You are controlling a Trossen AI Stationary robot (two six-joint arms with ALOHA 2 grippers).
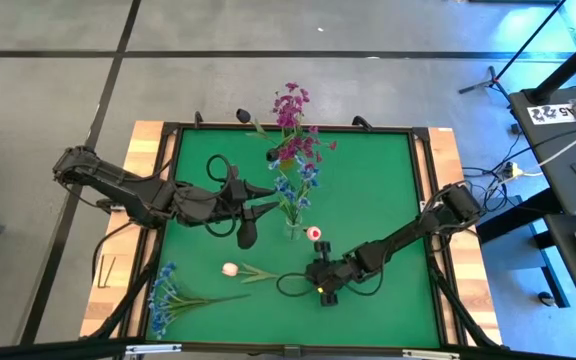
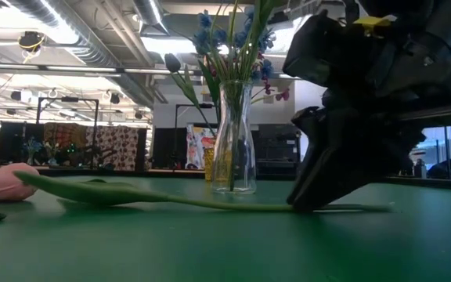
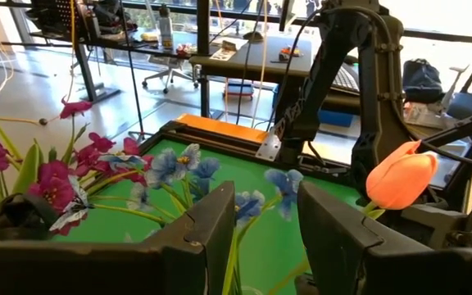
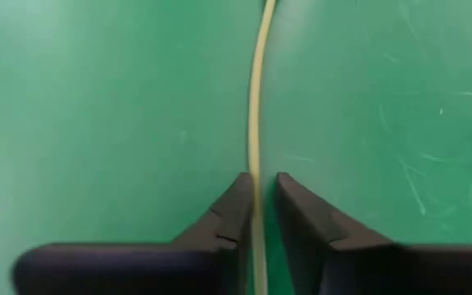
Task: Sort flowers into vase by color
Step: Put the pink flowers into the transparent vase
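We're looking down on the green table (image 1: 368, 190), and the right gripper (image 1: 320, 288) is low at the near side, right over the bare end of the pink tulip's (image 1: 230, 269) stem (image 1: 290, 276). From the right wrist camera we see that pale stem (image 4: 256, 123) running straight between the two dark fingers (image 4: 228, 217), which stand narrowly apart on either side of it; one finger looks to be touching it, but we cannot tell whether the jaws have closed fully on it. From table height we see the tulip (image 2: 6, 182) lying flat, blossom on the mat, its long stem (image 2: 202, 204) trailing to the foot of the gripper (image 2: 327, 188). The glass vase (image 1: 293, 228) stands upright near the middle of the table, holding blue sprays (image 1: 298, 180), with magenta-purple sprays (image 1: 293, 125) in a separate yellow vase behind it. An orange-pink tulip blossom (image 1: 314, 233) sits just beside the vase. The left gripper (image 1: 268, 197) hovers just to the left of the vase, jaws open and empty, and through its wrist camera we see blue blossoms (image 3: 179, 168) between its fingers (image 3: 207, 229). A bunch of blue flowers (image 1: 168, 300) lies at the near left corner.
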